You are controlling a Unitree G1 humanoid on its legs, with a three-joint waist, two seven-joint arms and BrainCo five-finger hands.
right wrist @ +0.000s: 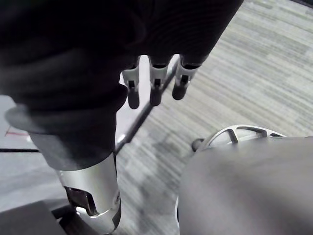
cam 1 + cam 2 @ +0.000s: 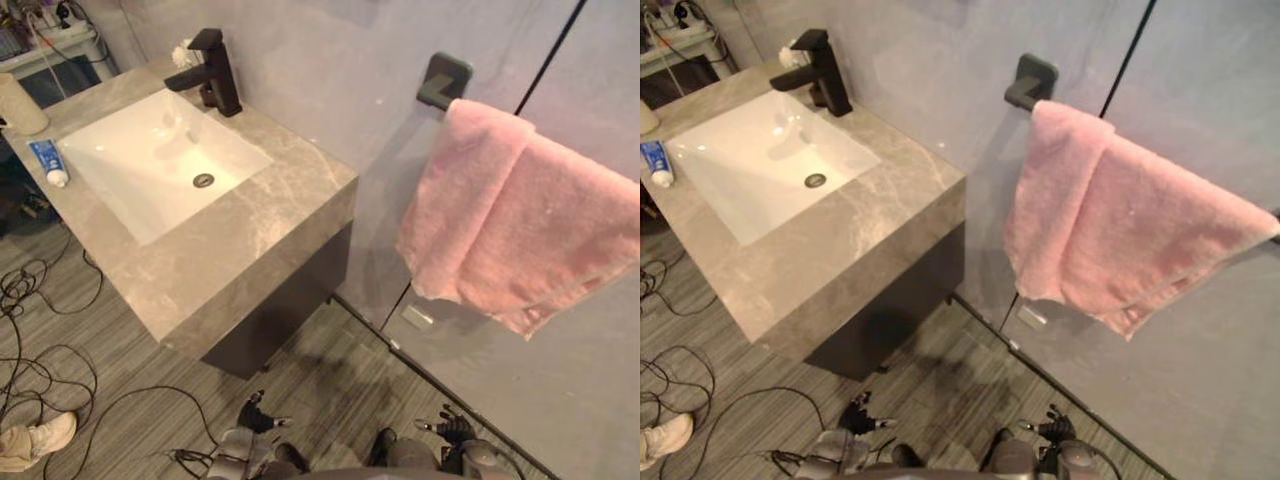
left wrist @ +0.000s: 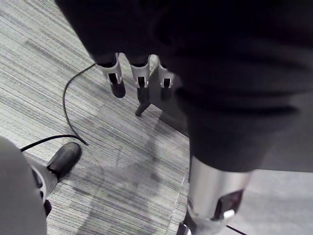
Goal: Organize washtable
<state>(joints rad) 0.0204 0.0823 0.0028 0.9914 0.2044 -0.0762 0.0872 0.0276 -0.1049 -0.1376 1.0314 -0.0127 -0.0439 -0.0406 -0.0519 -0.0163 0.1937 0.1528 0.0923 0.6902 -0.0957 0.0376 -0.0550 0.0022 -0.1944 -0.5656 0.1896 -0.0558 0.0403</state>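
Nothing is held at this moment. The left hand (image 3: 116,74) is seen with its fingers straight and apart, hanging over the striped floor. The right hand (image 1: 155,84) is seen the same way, also empty. In the head views both are placed at the bottom edge of the frame, well apart from the grey marble washtable (image 2: 250,240) in the upper left.

The step in hand is judged to be the approach, with no item yet chosen. It would be done well if the body is first brought closer, so that the counter can be reached without stretching. The blue and white toothpaste tube (image 2: 47,160) is lying flat near the counter's left edge, just beside the white rectangular sink (image 2: 120,150). It should be taken across its middle, because a flat tube is easily pushed off the edge. The pink terry towel (image 2: 520,220), on the right, is hung unevenly over the dark wall rail (image 2: 443,80) and could be straightened afterwards.

Counted:
- one washtable
- one sink
- one matte black faucet (image 2: 215,70)
- one toothpaste tube
- one towel
- one rail
- one rounded beige container (image 2: 18,105), cut by the left border
- one small white item (image 2: 181,54) behind the faucet, too small to be identified
- one light shoe (image 2: 35,440) of a person, at the lower left
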